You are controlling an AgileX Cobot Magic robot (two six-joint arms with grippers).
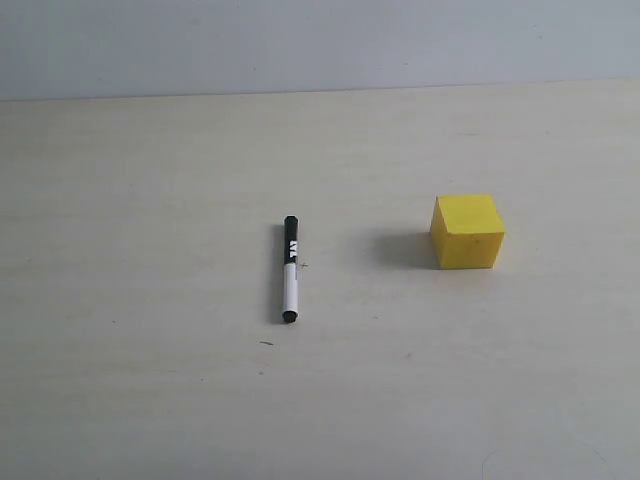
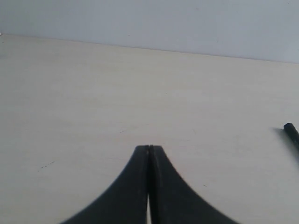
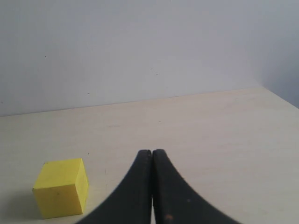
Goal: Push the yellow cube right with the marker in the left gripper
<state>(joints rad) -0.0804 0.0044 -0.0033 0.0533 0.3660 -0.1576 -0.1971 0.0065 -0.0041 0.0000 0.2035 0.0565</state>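
Closest to each wrist camera you have the fingers. Your left gripper (image 2: 149, 148) shows two smooth matte black fingers that curve inward and meet tip to tip, pressed together with nothing between them. Your right gripper (image 3: 152, 151) looks the same: flared black fingers, tips touching, holding nothing. Neither gripper appears in the exterior view.

The marker (image 1: 290, 270) is not in your grasp. It lies flat on the table (image 1: 150, 400), a pale cream surface with faint grain and a few small dark specks. In the exterior view the slim round pen points almost straight away from the camera, small black end and white barrel nearer, long black cap with white print farther. In the left wrist view only one black end shows at the picture's edge, well apart from the fingertips.

Slightly farther back and well to the marker's right sits the yellow cube (image 1: 467, 232), matte and sharp-edged, resting flat, with a soft shadow on its left.

Beyond the table's far edge rises a plain grey-white wall (image 1: 300, 45).
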